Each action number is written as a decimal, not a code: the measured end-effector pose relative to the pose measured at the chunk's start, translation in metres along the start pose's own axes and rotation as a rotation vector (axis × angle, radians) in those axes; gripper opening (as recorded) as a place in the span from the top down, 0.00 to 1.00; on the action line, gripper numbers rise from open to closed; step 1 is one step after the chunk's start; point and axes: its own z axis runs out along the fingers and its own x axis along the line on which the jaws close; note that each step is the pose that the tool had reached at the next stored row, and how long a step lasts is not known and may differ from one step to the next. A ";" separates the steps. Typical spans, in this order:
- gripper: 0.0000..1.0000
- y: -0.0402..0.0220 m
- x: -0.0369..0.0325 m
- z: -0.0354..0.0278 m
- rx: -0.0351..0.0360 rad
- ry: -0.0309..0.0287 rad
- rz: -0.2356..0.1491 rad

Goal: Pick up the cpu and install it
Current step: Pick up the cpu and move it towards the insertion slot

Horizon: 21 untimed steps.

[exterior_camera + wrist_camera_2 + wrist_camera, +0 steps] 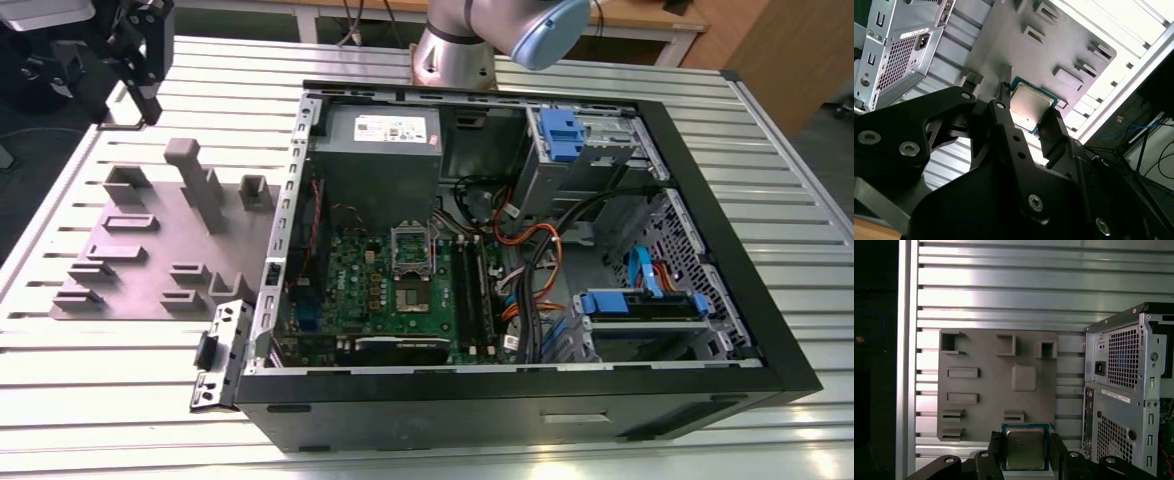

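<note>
Here, the gripper (pixel 1025 454) has its jaws clamped on the cpu (pixel 1025 445), a black finger (pixel 995 450) pressed against each of two opposite edges of the chip, as both wrist views show. The cpu is off the table (pixel 1004 290), held in the air with its silver-grey metal top turned toward the wrist cameras and a thin rim showing around it. Below it in the first wrist view lies the grey plate (pixel 984 385), a flat fixture with raised brackets and shallow slots, resting on the slatted metal table. Just beside the plate sits the case (pixel 1124 390), its perforated rear panel toward that camera. In the exterior view the case lies on its side, open side up, the green board (pixel 400 295) exposed inside it. The silver socket (pixel 410 248) sits near the board's middle, a grey power box (pixel 378 140) lies at the far end, and blue drive brackets (pixel 641 303) and orange cables (pixel 527 245) crowd the side toward the exterior view's right. The plate lies at the exterior view's left of the case. The arm's base (pixel 454 55) rises behind the case, and the gripper hangs above the table's far corner on the exterior view's left, well apart from the socket.
</note>
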 end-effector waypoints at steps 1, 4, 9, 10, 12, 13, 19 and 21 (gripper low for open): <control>0.53 -0.0006 0.0000 0.0000 -0.0001 0.0000 0.000; 0.53 -0.0029 0.0001 0.0001 -0.0001 -0.0002 0.000; 0.53 -0.0038 0.0000 0.0002 -0.0001 -0.0002 0.000; 0.53 -0.0039 -0.0001 0.0002 -0.0001 -0.0002 0.000; 0.53 -0.0039 -0.0008 0.0002 -0.0001 -0.0001 0.000; 0.53 -0.0039 -0.0013 0.0002 -0.0002 -0.0002 0.000; 0.53 -0.0039 -0.0047 0.0002 -0.0001 -0.0002 0.000; 0.53 -0.0039 -0.0058 0.0003 -0.0001 -0.0002 0.000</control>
